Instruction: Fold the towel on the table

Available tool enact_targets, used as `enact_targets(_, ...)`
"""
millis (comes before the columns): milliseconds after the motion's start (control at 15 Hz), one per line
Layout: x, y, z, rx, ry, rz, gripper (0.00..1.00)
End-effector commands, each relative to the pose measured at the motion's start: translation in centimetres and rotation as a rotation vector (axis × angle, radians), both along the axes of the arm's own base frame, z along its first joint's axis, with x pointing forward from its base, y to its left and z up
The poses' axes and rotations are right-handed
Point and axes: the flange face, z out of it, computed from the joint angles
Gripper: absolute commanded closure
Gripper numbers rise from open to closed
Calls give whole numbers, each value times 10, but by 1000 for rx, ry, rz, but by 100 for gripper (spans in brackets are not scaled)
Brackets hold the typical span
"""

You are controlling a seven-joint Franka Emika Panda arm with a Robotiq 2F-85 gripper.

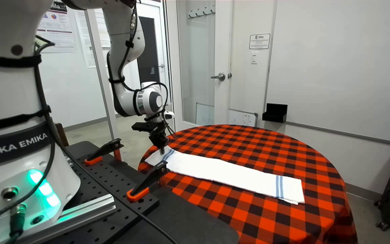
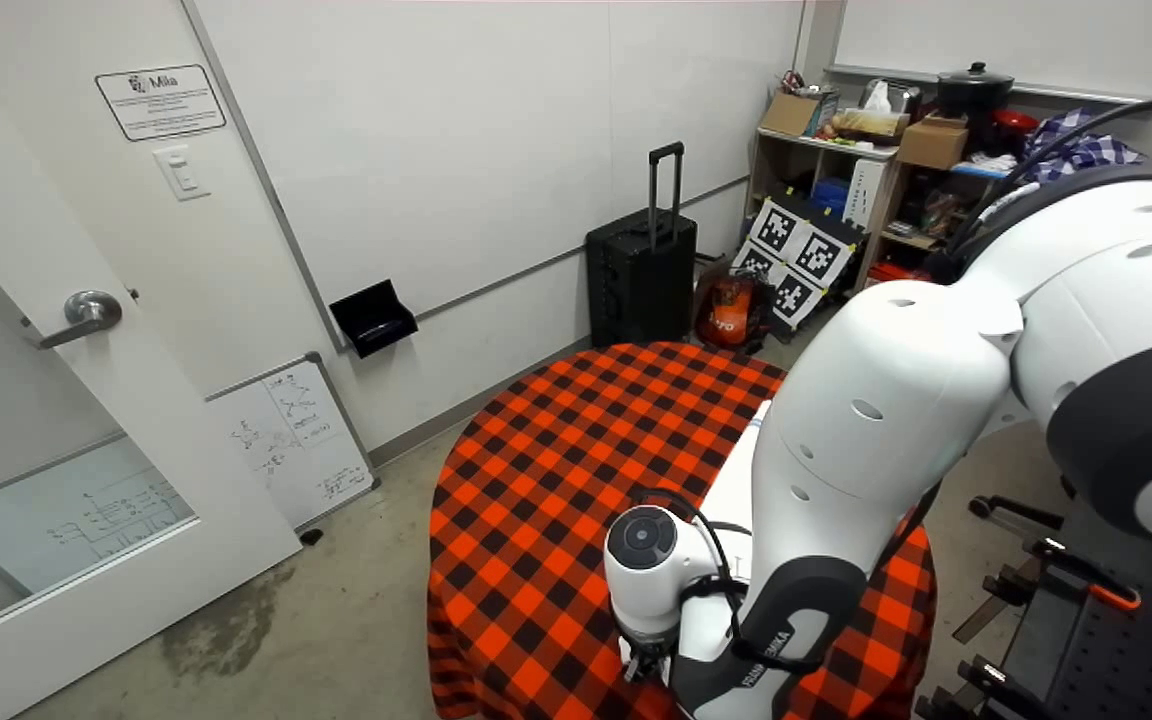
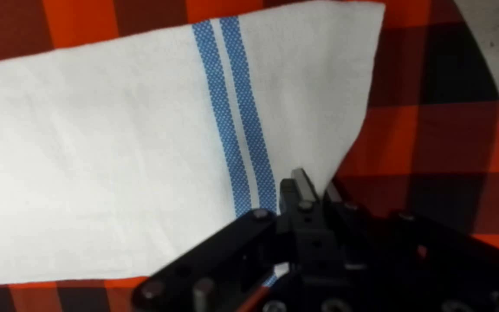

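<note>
The towel (image 1: 215,169), a long white cloth with blue stripes near both ends, lies stretched flat across the round table (image 1: 245,144) with its red-and-black checked cloth. In an exterior view the arm hides much of the towel (image 2: 729,490). My gripper (image 1: 162,151) is at the towel's striped end near the table edge. In the wrist view the gripper (image 3: 319,188) is shut on the end edge of the towel (image 3: 102,151), just outside the stripes. The edge is drawn up between the fingertips there. My gripper also shows, small and dark, in an exterior view (image 2: 644,665).
Black clamps with orange pads (image 1: 147,181) stick up at the edge of the robot's mount beside the table. A whiteboard wall (image 1: 344,67) and a glass door (image 1: 198,64) stand behind the table. A black suitcase (image 2: 641,275) stands on the floor past the table.
</note>
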Motion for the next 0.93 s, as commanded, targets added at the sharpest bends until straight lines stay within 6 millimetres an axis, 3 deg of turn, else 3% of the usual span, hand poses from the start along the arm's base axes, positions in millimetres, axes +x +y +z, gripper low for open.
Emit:
enact_targets(0,-1,26,39,81,-4,14,99)
enact_targets(467,-9,92,118,226,-27,118,99)
enact_targets(733,0,109,163,271,-66,158,99)
enact_targets(867,13,106,191,274,-104,165,99)
